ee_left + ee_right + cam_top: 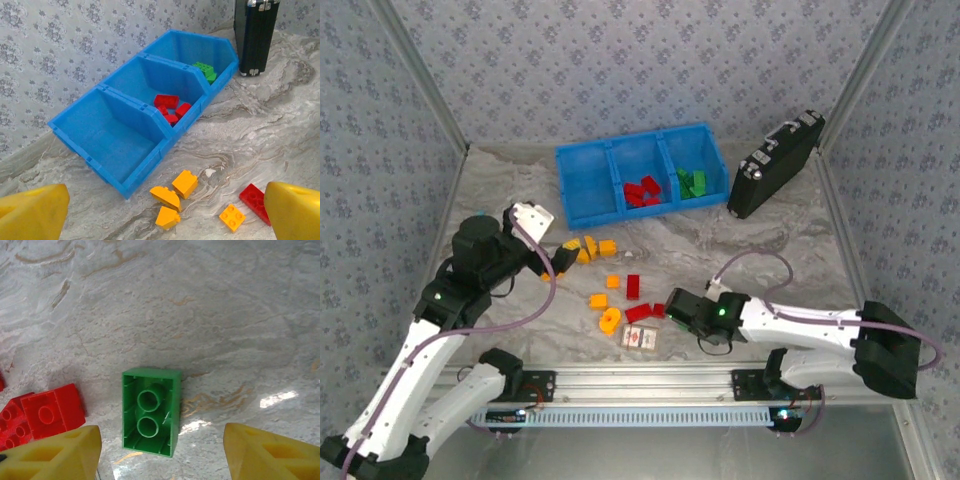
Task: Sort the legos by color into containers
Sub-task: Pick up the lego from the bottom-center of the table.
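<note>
- My right gripper (161,434) is holding its fingers apart, gripping nothing; a green lego (151,412) is lying underside up between them, untouched.
- My right arm is reaching low and leftward across the table (210,315).
- My left gripper (165,202) is gaping wide and empty, facing orange legos (185,183) near the blue tray (115,135).

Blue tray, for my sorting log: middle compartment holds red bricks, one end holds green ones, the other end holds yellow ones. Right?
No. In the left wrist view the other end compartment of the blue tray is empty; the yellow bricks lie on the table outside it. Red bricks in the middle and green ones at one end are correct.
</note>
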`<action>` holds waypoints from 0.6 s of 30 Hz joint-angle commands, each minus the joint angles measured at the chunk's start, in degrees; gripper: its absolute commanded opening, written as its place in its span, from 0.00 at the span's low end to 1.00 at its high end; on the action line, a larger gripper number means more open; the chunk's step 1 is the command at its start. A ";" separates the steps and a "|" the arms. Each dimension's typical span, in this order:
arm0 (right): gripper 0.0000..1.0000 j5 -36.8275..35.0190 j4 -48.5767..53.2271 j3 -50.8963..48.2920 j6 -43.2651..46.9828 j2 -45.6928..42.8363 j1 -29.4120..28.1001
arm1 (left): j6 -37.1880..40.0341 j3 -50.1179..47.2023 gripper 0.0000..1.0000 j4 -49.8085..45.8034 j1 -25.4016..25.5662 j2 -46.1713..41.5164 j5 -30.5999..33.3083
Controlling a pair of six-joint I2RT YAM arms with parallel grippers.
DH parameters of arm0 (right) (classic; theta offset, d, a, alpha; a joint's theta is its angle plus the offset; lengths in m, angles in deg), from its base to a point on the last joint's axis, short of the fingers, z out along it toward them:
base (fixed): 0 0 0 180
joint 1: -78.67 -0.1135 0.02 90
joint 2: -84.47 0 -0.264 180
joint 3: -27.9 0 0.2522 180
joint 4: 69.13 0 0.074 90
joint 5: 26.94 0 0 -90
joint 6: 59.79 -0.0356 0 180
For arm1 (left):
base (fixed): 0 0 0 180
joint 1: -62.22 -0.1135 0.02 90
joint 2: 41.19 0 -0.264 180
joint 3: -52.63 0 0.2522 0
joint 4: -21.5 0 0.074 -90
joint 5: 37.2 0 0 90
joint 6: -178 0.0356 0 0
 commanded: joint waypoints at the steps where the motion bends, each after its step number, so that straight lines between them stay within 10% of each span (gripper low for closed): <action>1: 0.67 1.00 -0.32 2.39 1.63 2.59 0.21 | 0.11 -0.07 1.00 2.65 0.48 -1.42 0.56; 12: 0.64 3.51 -1.61 2.35 4.55 8.43 2.14 | 1.45 -1.26 1.00 2.68 1.27 -3.46 3.07; 18: 0.43 4.25 -4.30 0.86 8.15 8.69 4.11 | 1.67 -1.48 1.00 2.88 1.36 -3.46 3.33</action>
